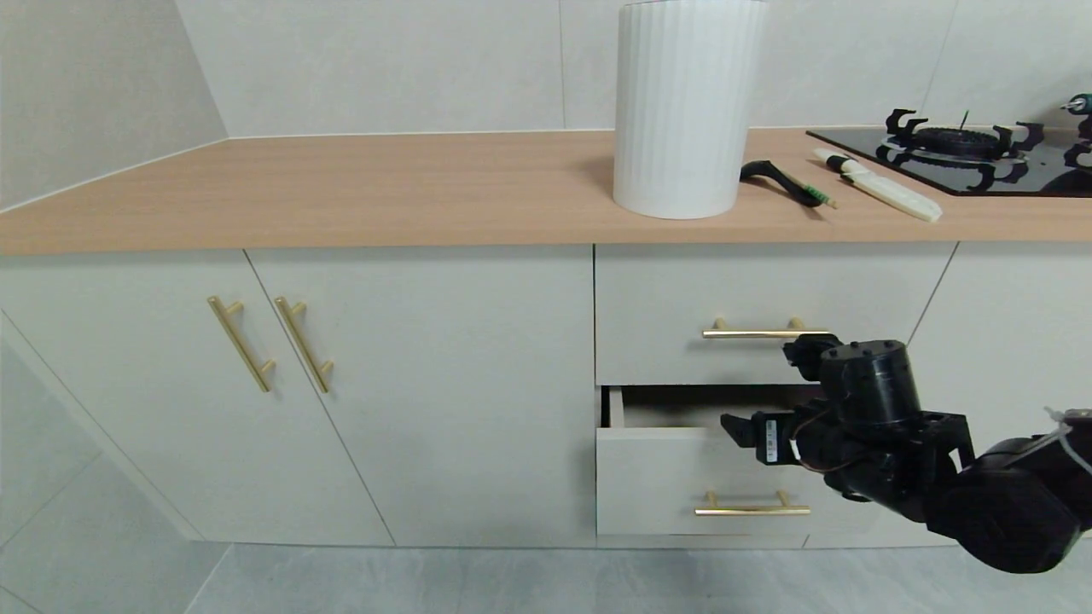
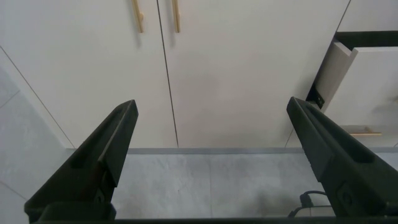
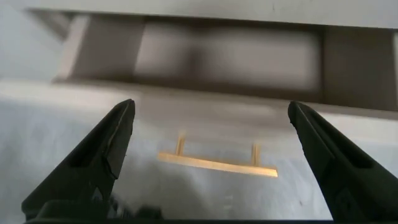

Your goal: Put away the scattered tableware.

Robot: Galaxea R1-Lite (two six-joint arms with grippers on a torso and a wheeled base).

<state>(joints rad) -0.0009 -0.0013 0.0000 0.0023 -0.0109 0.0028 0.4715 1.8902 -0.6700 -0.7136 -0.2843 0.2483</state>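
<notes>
Two utensils lie on the wooden counter [image 1: 341, 183] at the right: a black-handled one [image 1: 781, 181] and a long white one [image 1: 879, 185]. Below them, the lower drawer [image 1: 657, 477] stands partly pulled out, its gold handle [image 1: 752, 509] facing me. My right gripper [image 1: 768, 390] hangs open just in front of that drawer's top edge, holding nothing. The right wrist view looks past the open right gripper [image 3: 211, 107] onto the drawer front [image 3: 211, 124] and its handle [image 3: 217, 165]. My left gripper [image 2: 211, 107] is open and empty, low before the cabinet doors [image 2: 236, 68].
A tall white ribbed container [image 1: 682, 107] stands on the counter left of the utensils. A black gas hob [image 1: 964, 153] fills the far right. The upper drawer [image 1: 759, 311] is shut. Two cabinet doors with gold handles [image 1: 273, 341] are at the left, with grey floor [image 1: 512, 580] below.
</notes>
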